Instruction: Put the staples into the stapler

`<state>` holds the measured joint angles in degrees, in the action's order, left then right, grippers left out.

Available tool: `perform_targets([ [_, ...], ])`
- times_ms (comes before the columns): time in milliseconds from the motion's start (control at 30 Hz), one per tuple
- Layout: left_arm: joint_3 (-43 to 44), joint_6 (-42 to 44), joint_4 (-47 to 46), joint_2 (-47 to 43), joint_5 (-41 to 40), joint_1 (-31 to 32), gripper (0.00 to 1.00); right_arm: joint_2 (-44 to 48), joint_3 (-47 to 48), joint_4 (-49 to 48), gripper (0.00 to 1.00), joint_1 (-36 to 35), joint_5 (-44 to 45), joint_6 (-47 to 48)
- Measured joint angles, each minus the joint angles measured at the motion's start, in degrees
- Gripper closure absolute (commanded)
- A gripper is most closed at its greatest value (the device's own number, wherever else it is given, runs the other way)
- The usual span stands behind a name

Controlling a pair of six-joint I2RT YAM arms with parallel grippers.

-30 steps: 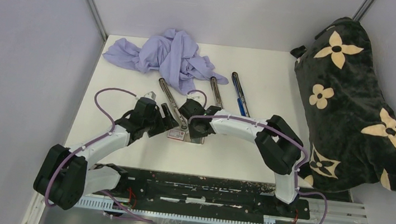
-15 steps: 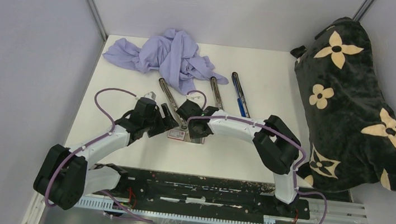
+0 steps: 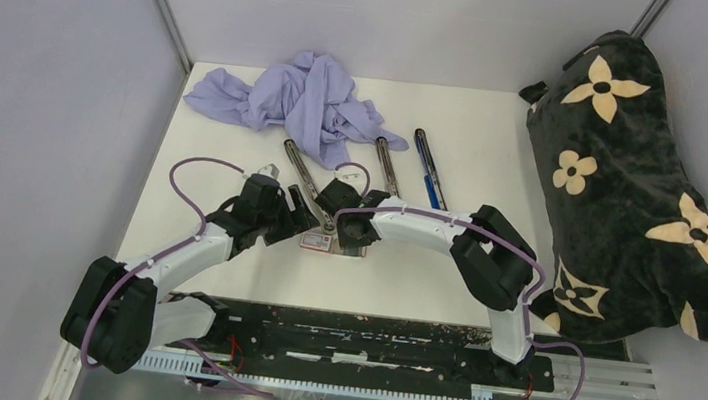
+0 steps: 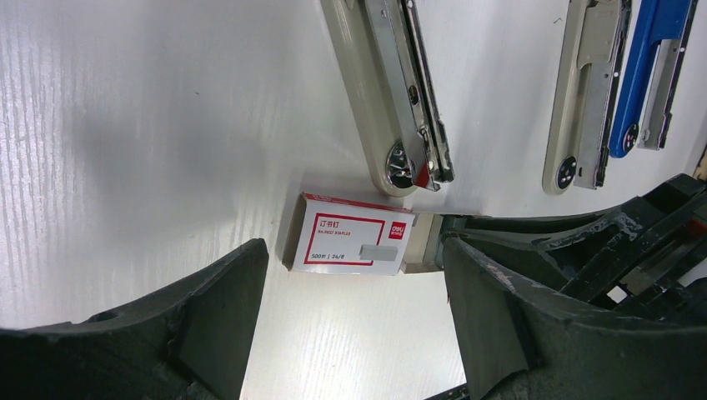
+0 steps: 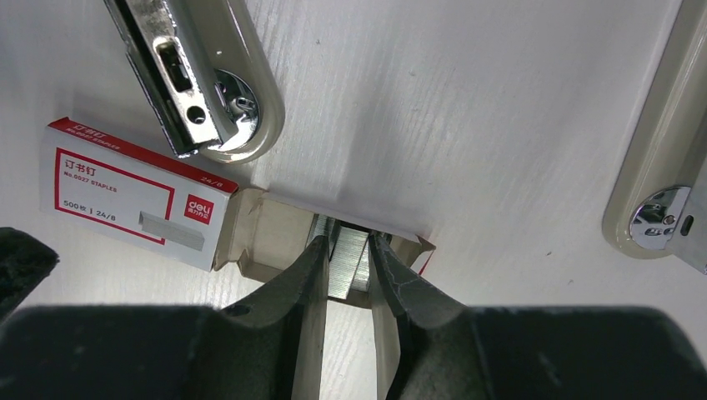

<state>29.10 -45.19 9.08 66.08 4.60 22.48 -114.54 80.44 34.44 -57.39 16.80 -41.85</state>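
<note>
The red-and-white staple box (image 4: 350, 244) lies on the white table, its grey tray (image 5: 267, 237) slid out to the right. My right gripper (image 5: 348, 250) reaches into the tray, its jaws part open around a silvery staple strip (image 5: 348, 265). My left gripper (image 4: 354, 333) is open and empty, just left of the box. The open beige stapler (image 4: 392, 92) lies right behind the box with its metal channel showing. In the top view the left (image 3: 300, 216) gripper is beside the box and the right (image 3: 339, 227) one over the tray, with a gap between them.
A second beige stapler (image 3: 387, 164) and a blue stapler (image 3: 429, 166) lie further right. A crumpled lilac cloth (image 3: 306, 99) lies at the back. A black flowered cushion (image 3: 624, 180) fills the right side.
My right gripper has edged slightly left over the tray. The left arm and the box have not visibly moved.
</note>
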Motion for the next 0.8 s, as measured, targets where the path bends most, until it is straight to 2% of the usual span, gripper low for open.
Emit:
perform_targets([
  [200, 0.0, 0.0, -0.13, 0.0, 0.04, -0.02, 0.17, -0.87, 0.39, 0.13, 0.73, 0.0, 0.0, -0.37],
  [533, 0.0, -0.04, -0.15, -0.02, 0.04, -0.02, 0.17, -0.96, 0.57, 0.72, 0.85, 0.0, 1.22, 1.03],
  [800, 0.0, -0.11, -0.13, -0.5, 0.0, 0.0, 0.17, -0.2, 0.55, 1.49, 0.86, 0.13, 1.46, 4.87],
])
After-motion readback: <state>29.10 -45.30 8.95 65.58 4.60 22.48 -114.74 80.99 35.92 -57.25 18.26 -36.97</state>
